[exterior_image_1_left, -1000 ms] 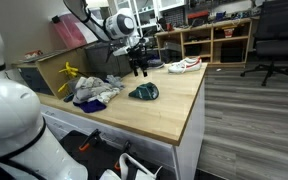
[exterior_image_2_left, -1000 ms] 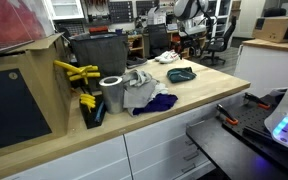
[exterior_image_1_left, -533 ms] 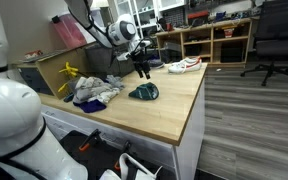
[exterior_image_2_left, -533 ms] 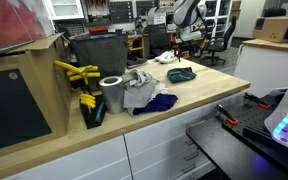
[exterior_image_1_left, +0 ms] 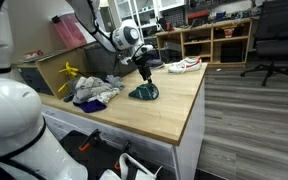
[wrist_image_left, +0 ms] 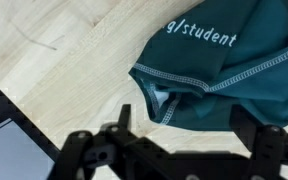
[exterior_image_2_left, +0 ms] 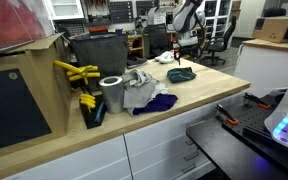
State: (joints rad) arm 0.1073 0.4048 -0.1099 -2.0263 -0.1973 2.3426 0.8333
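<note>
The tool (exterior_image_1_left: 146, 72) is moving down, closer to the green cloth (wrist_image_left: 214, 75) than a moment ago. It is hanging just above it, wide open, holding nothing. The cloth is lying crumpled on the worktop (exterior_image_1_left: 169, 115).

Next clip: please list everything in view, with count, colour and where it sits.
teal garment: one, teal with white lettering, on the tabletop under the gripper
clothes pile: one heap, grey, white and blue, beside the teal garment
shoes: two, white and red, far end of the tabletop
roll: one, silver-grey, upright by the clothes pile
yellow tools: several, yellow, behind the roll
tabletop: one, light wood
office chairs: two, black, on the floor
gripper: one, black, over the teal garment, fingers apart
</note>
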